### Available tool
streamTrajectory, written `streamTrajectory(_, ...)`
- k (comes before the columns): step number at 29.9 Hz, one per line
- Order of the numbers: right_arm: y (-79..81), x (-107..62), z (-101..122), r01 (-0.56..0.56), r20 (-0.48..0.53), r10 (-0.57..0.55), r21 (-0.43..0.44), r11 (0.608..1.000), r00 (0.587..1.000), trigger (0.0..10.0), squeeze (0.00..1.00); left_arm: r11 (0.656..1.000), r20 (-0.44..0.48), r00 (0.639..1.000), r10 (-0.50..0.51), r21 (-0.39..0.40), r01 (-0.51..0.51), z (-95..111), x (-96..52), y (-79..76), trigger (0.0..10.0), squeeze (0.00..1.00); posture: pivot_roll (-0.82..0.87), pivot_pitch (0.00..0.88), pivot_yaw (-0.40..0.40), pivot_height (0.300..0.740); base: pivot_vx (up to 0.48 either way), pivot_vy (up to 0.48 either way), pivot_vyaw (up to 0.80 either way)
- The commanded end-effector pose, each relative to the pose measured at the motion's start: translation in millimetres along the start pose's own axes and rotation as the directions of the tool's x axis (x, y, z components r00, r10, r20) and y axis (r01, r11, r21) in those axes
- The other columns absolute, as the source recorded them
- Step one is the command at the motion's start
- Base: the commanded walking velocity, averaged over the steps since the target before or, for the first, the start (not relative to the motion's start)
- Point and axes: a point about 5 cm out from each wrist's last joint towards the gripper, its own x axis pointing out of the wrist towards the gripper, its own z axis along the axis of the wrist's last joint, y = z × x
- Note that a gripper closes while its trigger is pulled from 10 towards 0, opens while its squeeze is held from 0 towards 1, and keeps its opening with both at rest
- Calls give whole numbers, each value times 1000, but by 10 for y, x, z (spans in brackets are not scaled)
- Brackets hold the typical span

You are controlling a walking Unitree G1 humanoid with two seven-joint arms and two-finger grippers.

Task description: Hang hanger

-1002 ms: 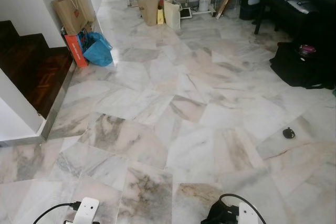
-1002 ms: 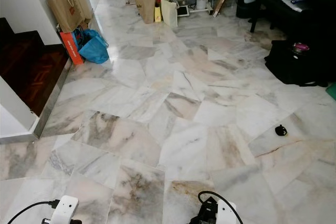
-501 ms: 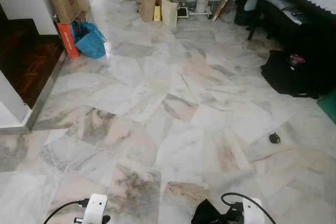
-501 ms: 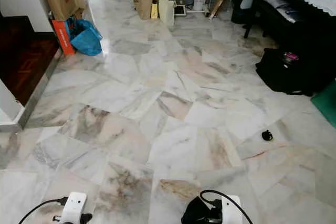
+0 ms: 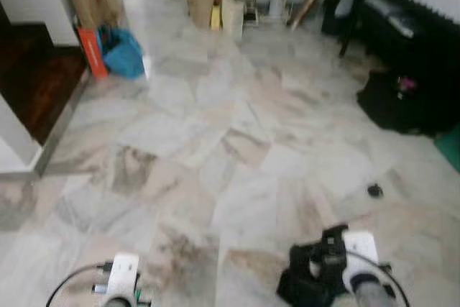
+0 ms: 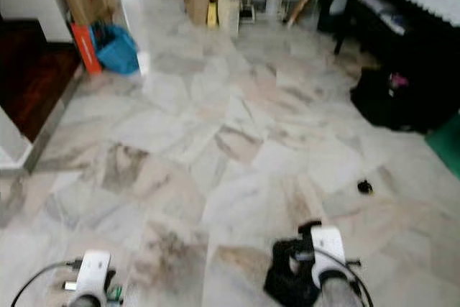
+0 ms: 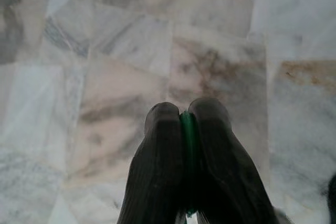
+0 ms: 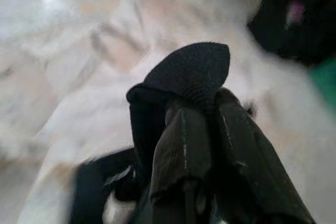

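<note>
Marble floor (image 5: 237,141) stretching ahead, head views blurring. Blue bag (image 5: 122,52) and orange box (image 5: 91,52) sitting by dark wooden step (image 5: 32,77) on left; black bag (image 5: 392,102) lying at right under dark furniture; small black object (image 5: 374,190) on floor near it. Left tool (image 7: 185,121) pointing down at floor, clenching on thin green hanger (image 7: 188,135) — only edge showing between fingers. Right tool (image 8: 202,114) gripping black cloth (image 8: 191,74), low at right.
</note>
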Motion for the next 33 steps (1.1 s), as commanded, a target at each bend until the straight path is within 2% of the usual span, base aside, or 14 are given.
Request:
streamTrajectory(1,-105,93,377,28,145,-23,-31,999,989,10000,0,997,419,905,67,-52,-50,1187,191,511,10000,0,22,0,-37,740,0,0,0)
streamTrajectory(4,-146,120,565,25,187,-10,-76,997,982,10000,0,997,543,839,38,-76,4,1483,122,524,10000,0,35,0,-36,740,0,0,0)
streamTrajectory(7,-177,223,758,13,219,9,-100,995,976,10000,0,980,622,768,-154,-1,197,1728,18,392,10000,0,45,0,-38,740,0,0,0)
streamTrajectory(8,-206,306,890,11,239,22,-137,991,971,10000,0,941,631,709,-314,108,321,1838,-74,267,10000,0,56,0,-38,740,0,0,0)
streamTrajectory(11,-237,457,1189,4,290,30,-118,993,957,10000,0,855,634,603,-484,199,478,1993,-260,122,10000,0,66,0,-39,740,0,0,0)
streamTrajectory(15,-251,570,1441,15,307,27,-135,991,951,10000,0,788,621,545,-564,206,581,2111,-396,53,10000,0,73,0,-39,740,0,0,0)
streamTrajectory(17,-221,643,1522,-1,282,39,-133,991,959,10000,0,725,576,503,-644,250,642,2135,-483,-32,10000,0,73,0,-39,740,0,0,0)
streamTrajectory(19,-184,676,1543,-20,267,58,-141,990,962,10000,0,690,553,479,-681,268,672,2136,-526,-87,10000,0,73,0,-39,740,0,0,0)
streamTrajectory(21,-125,707,1562,-51,249,87,-150,987,964,10000,0,614,523,416,-744,291,733,2152,-634,-188,10000,0,80,0,-37,740,0,0,0)
streamTrajectory(22,-125,707,1562,-51,249,87,-150,987,964,10000,0,614,523,416,-744,291,733,2152,-634,-188,10000,0,80,0,-37,740,0,0,0)
streamTrajectory(24,-112,722,1510,-44,205,80,-173,984,975,10000,0,547,498,360,-789,304,780,2202,-753,-249,10000,0,84,0,-36,740,0,0,0)
streamTrajectory(25,-112,722,1510,-44,205,80,-173,984,975,10000,0,547,498,360,-789,304,780,2202,-753,-249,10000,0,84,0,-36,740,0,0,0)
streamTrajectory(28,-77,723,1430,-64,141,91,-186,981,986,10000,0,463,470,285,-835,322,826,2274,-900,-292,10000,0,83,0,-30,740,0,0,0)
streamTrajectory(33,-11,713,1401,-96,107,122,-217,971,987,10000,0,359,413,205,-887,338,870,2272,-1017,-351,10000,0,80,0,-23,740,0,0,0)
